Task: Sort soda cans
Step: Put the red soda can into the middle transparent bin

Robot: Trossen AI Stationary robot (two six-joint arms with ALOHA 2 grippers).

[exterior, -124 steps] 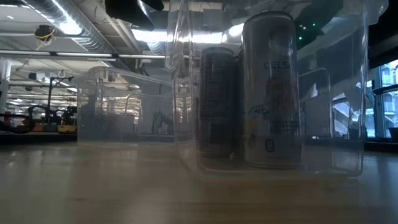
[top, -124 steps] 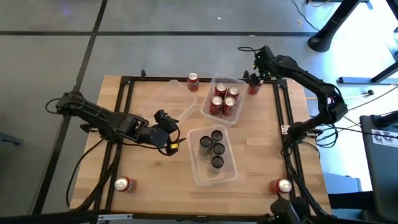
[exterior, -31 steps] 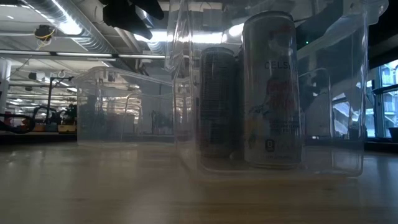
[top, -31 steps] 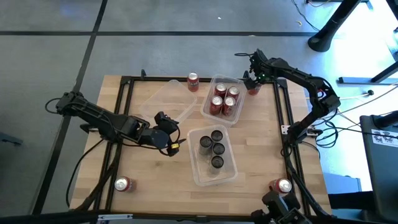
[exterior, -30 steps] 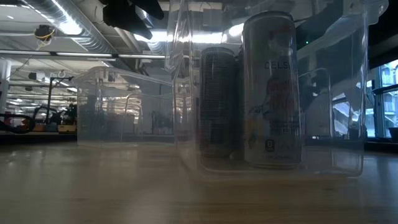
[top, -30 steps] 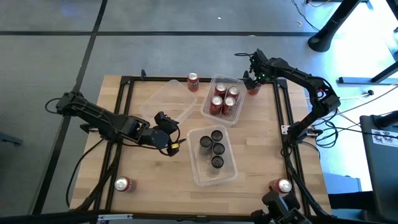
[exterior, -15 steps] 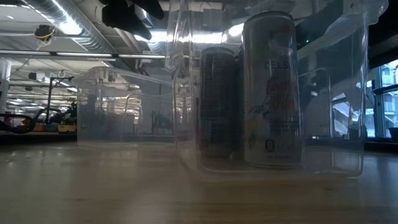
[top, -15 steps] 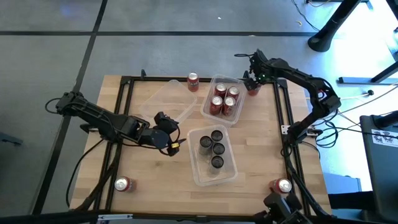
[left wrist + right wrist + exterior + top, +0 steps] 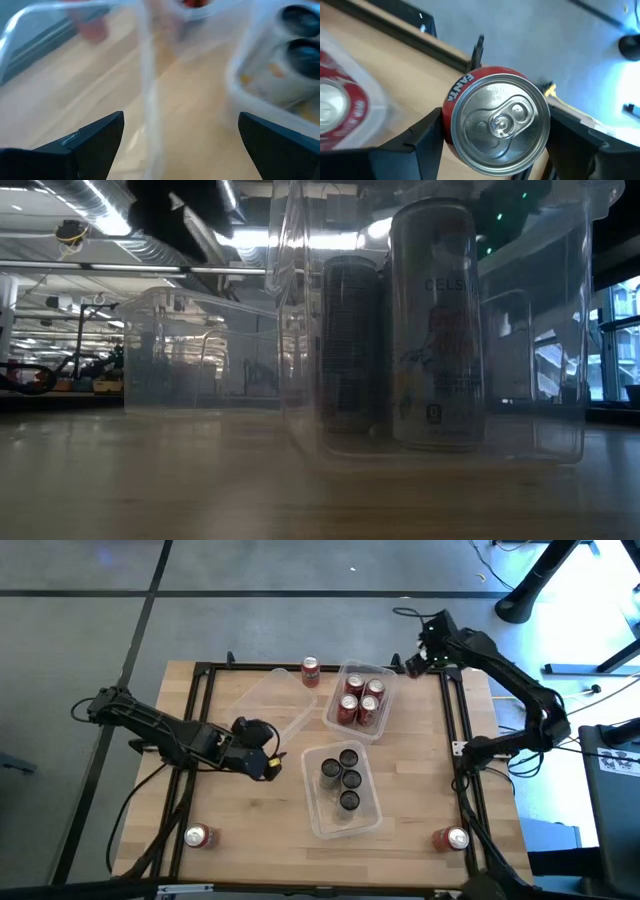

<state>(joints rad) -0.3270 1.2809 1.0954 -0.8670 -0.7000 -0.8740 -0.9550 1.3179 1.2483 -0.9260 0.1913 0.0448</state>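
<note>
High view: right tool (image 9: 412, 664) sits at the far right corner of the table (image 9: 250, 830), beside the bin of red cans (image 9: 358, 700); what it pinches is hidden here. Left tool (image 9: 268, 762) hovers mid-table, empty bin (image 9: 262, 705) just beyond it, bin of dark cans (image 9: 341, 788) just to its side. Loose red cans: one (image 9: 310, 671) at the far edge, well apart from the right tool past the red-can bin; one (image 9: 198, 836) at the near left corner, well to the near side of the left tool; one (image 9: 452, 838) at the near right corner.

Low view: dark cans (image 9: 350, 345) stand upright inside their clear bin; empty bin (image 9: 190, 350) is behind. A dark arm part shows up top; tools can't be told.

Left wrist view: left tool (image 9: 177, 145) fingers spread wide, nothing between them; clear bin wall (image 9: 147, 85) straight ahead, dark can tops (image 9: 300, 35) off to one side.

Right wrist view: right tool (image 9: 492, 142) fingers pinch a red Fanta can (image 9: 495, 117), one on each side, silver top facing the camera; red-can bin edge (image 9: 340, 107) beside it.
</note>
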